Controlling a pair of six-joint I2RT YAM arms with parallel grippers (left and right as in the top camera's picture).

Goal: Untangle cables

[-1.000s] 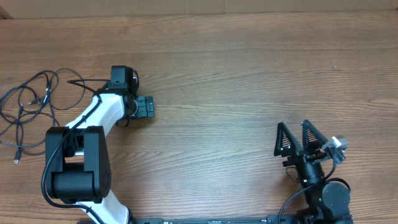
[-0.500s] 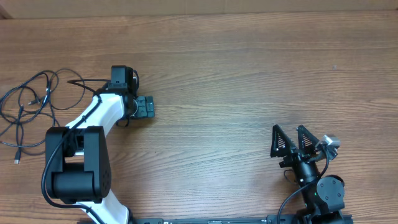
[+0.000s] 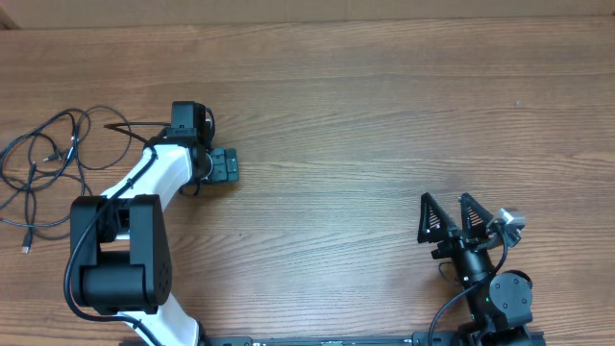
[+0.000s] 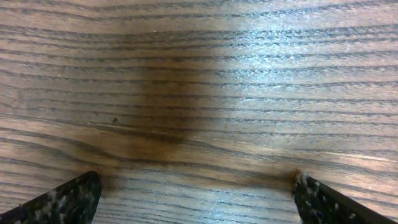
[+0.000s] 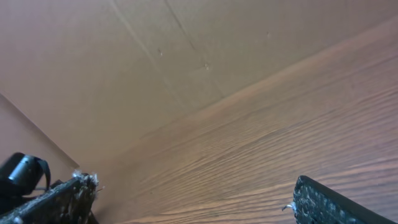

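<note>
The cables [image 3: 45, 157] lie as loose thin black loops at the table's far left, with small plug ends showing, one near the left edge [image 3: 26, 247]. My left gripper [image 3: 226, 165] points down at bare wood well to the right of them, touching none. In the left wrist view the left gripper [image 4: 196, 199] stands open, its fingertips [image 4: 62, 202] wide apart over empty wood. My right gripper [image 3: 449, 216] hovers open at the front right, far from the cables. The right wrist view shows the right gripper [image 5: 196, 202] with nothing between its fingers [image 5: 339, 205].
A brown cardboard wall [image 3: 307, 10] runs along the table's back edge and fills the upper right wrist view [image 5: 124, 74]. The left arm's white link and black base [image 3: 120, 255] stand between the cables and the table's middle.
The right gripper has shifted slightly left and toward the front edge, then held still. The left arm and the cables have not moved.
</note>
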